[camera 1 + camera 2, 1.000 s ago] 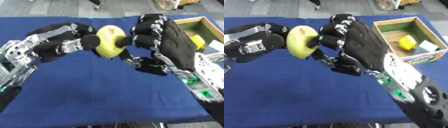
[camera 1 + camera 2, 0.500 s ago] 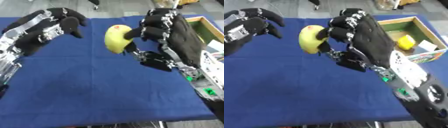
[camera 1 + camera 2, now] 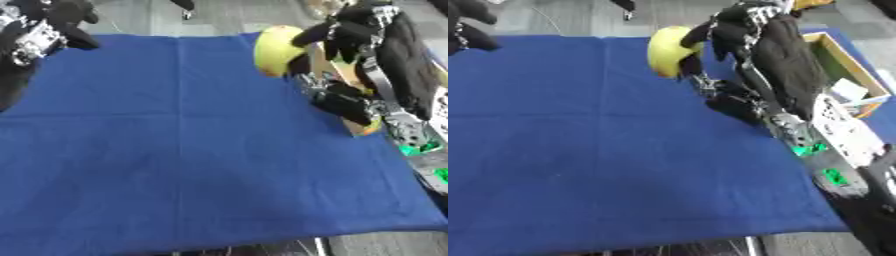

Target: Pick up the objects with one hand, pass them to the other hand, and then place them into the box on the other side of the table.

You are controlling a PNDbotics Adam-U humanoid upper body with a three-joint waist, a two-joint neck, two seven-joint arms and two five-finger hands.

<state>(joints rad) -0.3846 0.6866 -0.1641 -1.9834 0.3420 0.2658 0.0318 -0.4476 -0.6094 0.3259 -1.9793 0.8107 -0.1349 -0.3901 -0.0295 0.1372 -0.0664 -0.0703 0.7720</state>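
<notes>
The box [image 3: 846, 80] sits at the counter's [image 3: 192, 165] right edge — a white card lies inside it. Left of the box, the right robot hand [image 3: 750, 55] and its yellow fruit [image 3: 667, 50] fill the approach; the blue cloth [image 3: 175, 125] farther left lies bare.

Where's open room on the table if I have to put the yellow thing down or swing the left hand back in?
Nearly the whole blue cloth lies bare, from the left hand at the far left corner across to the right hand. It is crowded only on the right: that hand holds the yellow object beside the box, which already has things in it.
</notes>
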